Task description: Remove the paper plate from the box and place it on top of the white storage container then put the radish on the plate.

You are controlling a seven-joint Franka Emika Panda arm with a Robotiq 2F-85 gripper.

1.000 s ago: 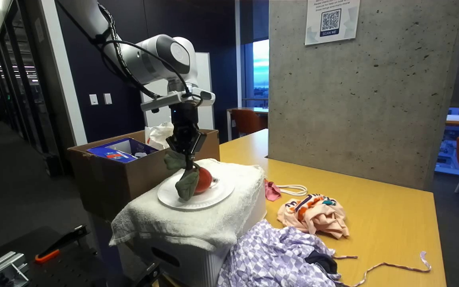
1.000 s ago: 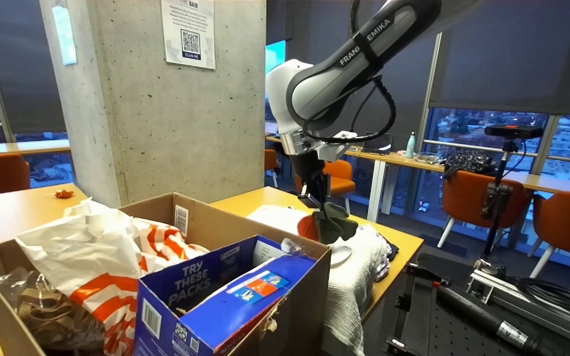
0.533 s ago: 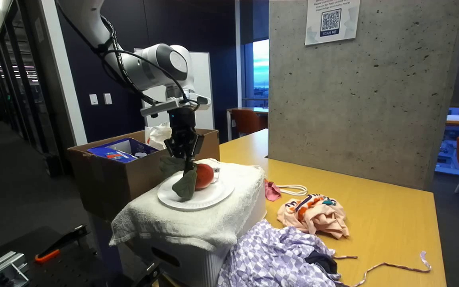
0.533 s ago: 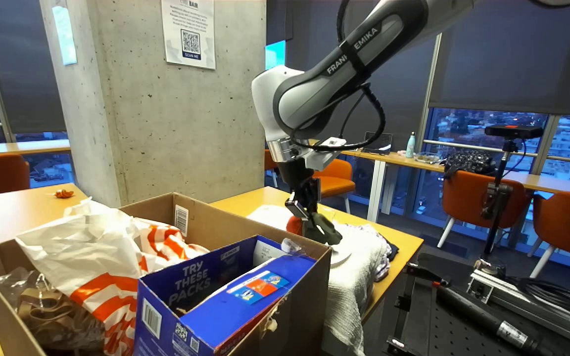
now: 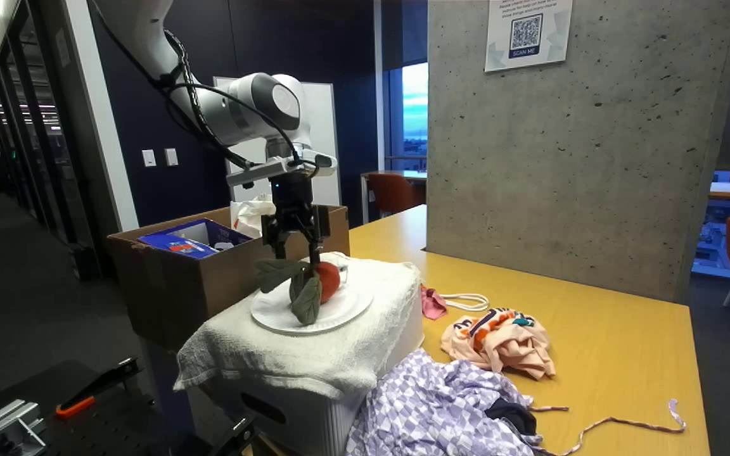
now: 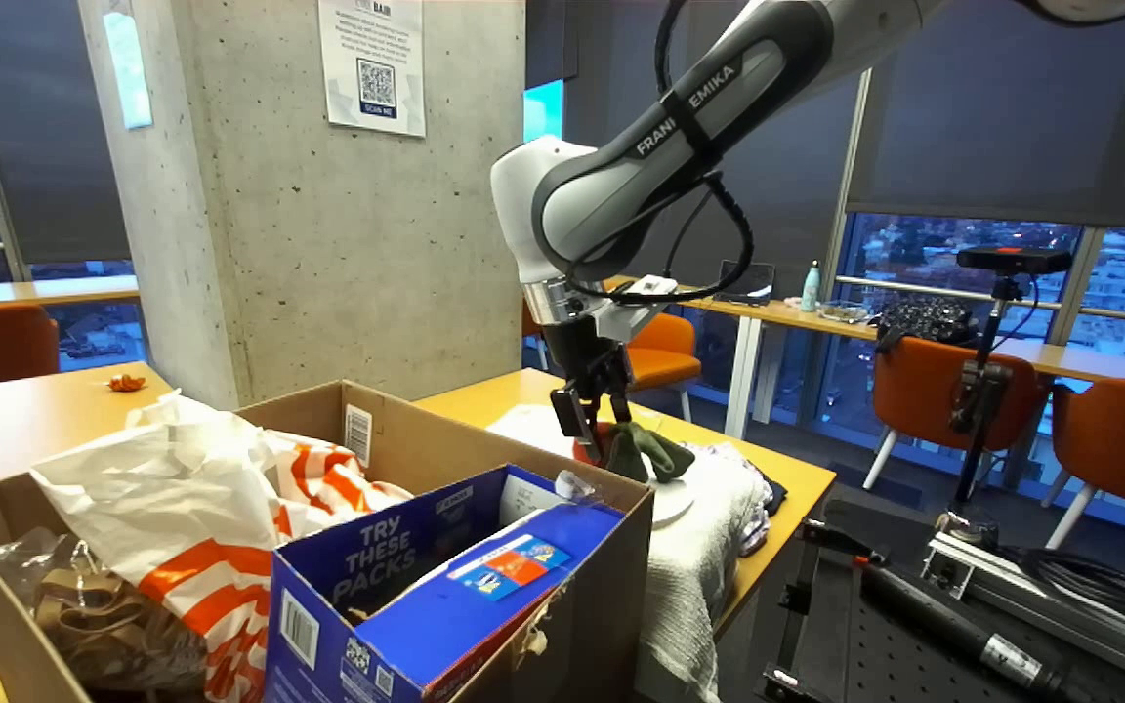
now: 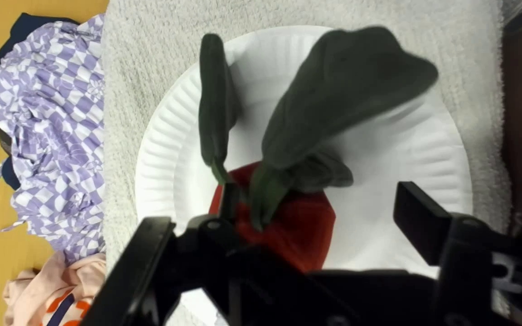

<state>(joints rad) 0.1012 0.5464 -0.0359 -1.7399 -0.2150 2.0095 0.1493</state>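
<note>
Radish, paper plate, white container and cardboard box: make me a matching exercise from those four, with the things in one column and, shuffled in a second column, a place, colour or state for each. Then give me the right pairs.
Column one
1. radish
2. paper plate
3. white container
4. cardboard box

Column two
A. covered on top by a towel
B. red and green
C. brown, with a blue carton inside
D. white and round, lying directly on the towel

Right pairs: 1-B, 2-D, 3-A, 4-C.
</note>
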